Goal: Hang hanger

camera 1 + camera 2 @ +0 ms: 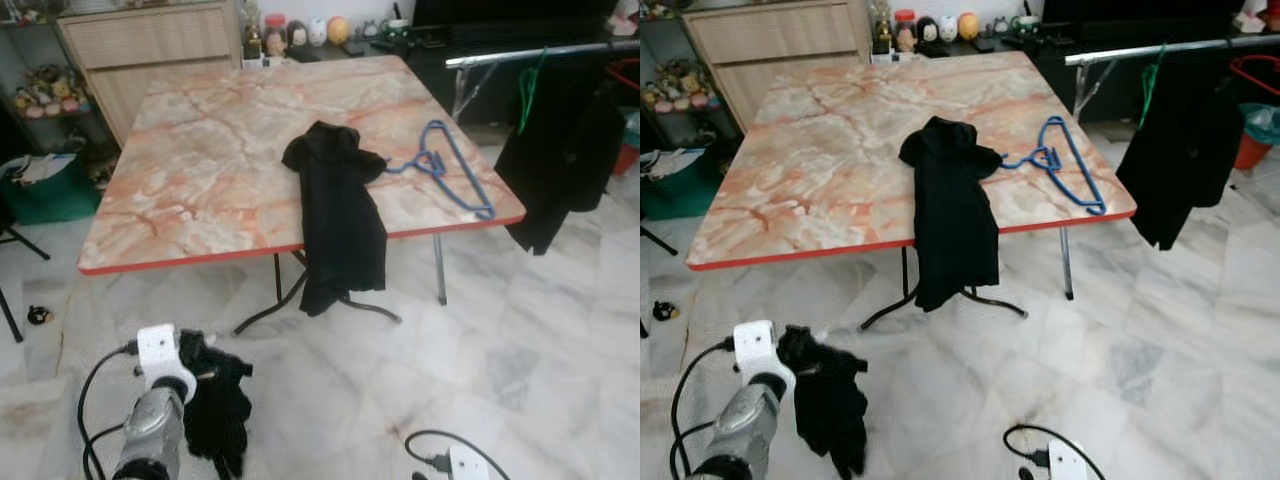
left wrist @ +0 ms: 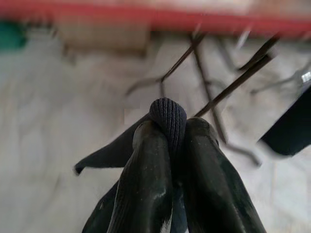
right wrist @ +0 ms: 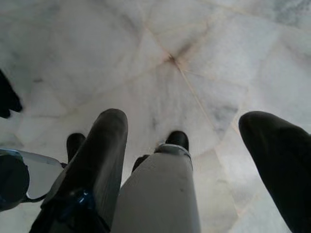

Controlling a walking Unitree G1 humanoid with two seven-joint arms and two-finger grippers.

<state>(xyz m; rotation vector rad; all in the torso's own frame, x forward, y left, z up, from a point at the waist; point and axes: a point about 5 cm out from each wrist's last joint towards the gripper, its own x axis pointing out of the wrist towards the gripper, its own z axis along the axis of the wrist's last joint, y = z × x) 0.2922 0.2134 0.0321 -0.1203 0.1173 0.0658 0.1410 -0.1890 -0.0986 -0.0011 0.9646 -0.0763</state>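
A blue hanger (image 1: 445,165) lies flat near the right edge of the marble-patterned table (image 1: 200,160). Beside it a black garment (image 1: 335,200) drapes over the table's front edge. Low at the front left, above the floor, my left gripper (image 2: 175,127) is shut on a fold of a second black garment (image 1: 215,400), which hangs from it. My right gripper (image 3: 184,119) hangs open over the marble floor, with nothing between its fingers. A metal clothes rail (image 1: 540,50) at the far right carries a green hanger (image 1: 530,85) and a hanging black garment (image 1: 560,150).
The table's black folding legs (image 1: 300,290) stand ahead of me. A wooden cabinet (image 1: 150,50) and a dark shelf with small items (image 1: 320,35) are behind the table. A green bin (image 1: 45,190) sits at the left. Open floor lies to the right of the table.
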